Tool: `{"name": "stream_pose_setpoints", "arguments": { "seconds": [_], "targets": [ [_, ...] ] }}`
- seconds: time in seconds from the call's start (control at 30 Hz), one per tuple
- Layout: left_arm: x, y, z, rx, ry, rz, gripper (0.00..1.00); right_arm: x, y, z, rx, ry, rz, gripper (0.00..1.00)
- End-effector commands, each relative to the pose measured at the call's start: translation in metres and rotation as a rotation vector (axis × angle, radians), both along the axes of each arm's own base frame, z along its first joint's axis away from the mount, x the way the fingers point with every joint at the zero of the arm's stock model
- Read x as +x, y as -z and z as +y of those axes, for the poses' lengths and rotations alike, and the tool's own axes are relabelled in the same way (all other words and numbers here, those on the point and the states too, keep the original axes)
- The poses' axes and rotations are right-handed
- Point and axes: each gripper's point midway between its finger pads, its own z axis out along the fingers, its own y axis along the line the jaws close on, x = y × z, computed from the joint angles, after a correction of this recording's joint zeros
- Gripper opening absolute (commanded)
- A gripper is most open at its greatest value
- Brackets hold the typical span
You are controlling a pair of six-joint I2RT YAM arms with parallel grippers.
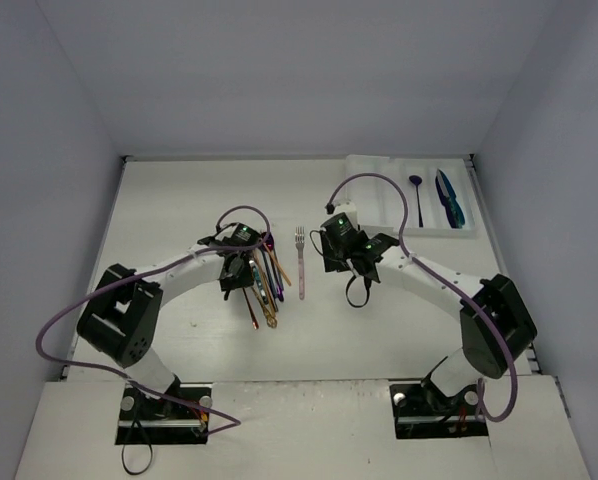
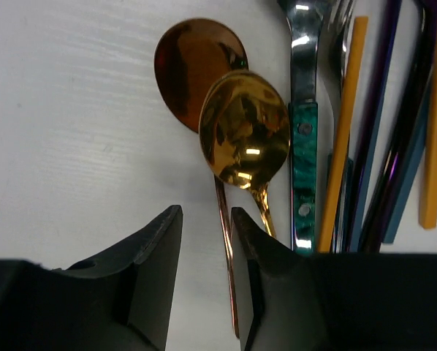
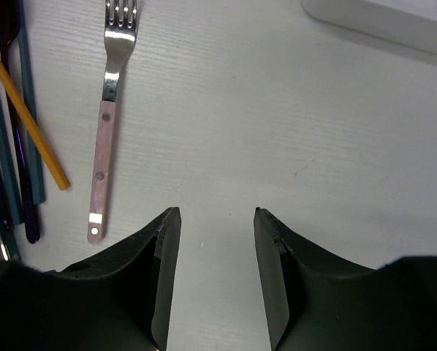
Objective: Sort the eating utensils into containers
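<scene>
The left gripper (image 2: 206,219) is open only a little and holds nothing. The handle of the copper spoon (image 2: 193,69) runs through its gap. The gold spoon (image 2: 244,135) lies just ahead, with the other utensils (image 2: 379,146) to its right. The right gripper (image 3: 217,216) is half open and empty. The fork (image 3: 105,124) lies ahead on its left, and the tray (image 3: 379,18) ahead on its right.

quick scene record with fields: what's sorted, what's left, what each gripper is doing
tray: white tray, far right corner of the table
in tray: purple spoon; blue utensils to its right
unsorted: pile at the left arm; fork lying alone beside it
left gripper: narrowly open, at the pile's spoon handles
right gripper: open, empty, over bare table
</scene>
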Motion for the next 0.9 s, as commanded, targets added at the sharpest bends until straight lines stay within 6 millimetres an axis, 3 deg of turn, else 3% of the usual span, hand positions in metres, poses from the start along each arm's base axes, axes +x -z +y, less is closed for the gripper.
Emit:
{"name": "stream_pose_setpoints", "arguments": {
  "seconds": [0.0,0.23,0.5,0.63,0.87],
  "targets": [
    [0.032,-0.009,-0.006,0.002,-0.056,-0.073,0.28,0.001,-0.028,-0.002,0.078,0.055,-0.096,0.42],
    [0.033,0.015,-0.009,0.039,-0.052,-0.002,0.25,-0.007,-0.029,-0.008,0.088,0.060,-0.102,0.43],
    [0.022,0.028,0.008,0.109,-0.067,0.051,0.00,-0.009,-0.036,-0.005,0.108,0.039,-0.108,0.43],
    [0.016,0.018,0.020,0.139,-0.068,0.042,0.00,-0.010,-0.043,0.001,0.127,0.010,-0.113,0.43],
    [0.005,-0.021,0.060,0.215,-0.076,-0.023,0.00,-0.010,-0.062,0.020,0.168,-0.050,-0.134,0.42]
  ]
}}
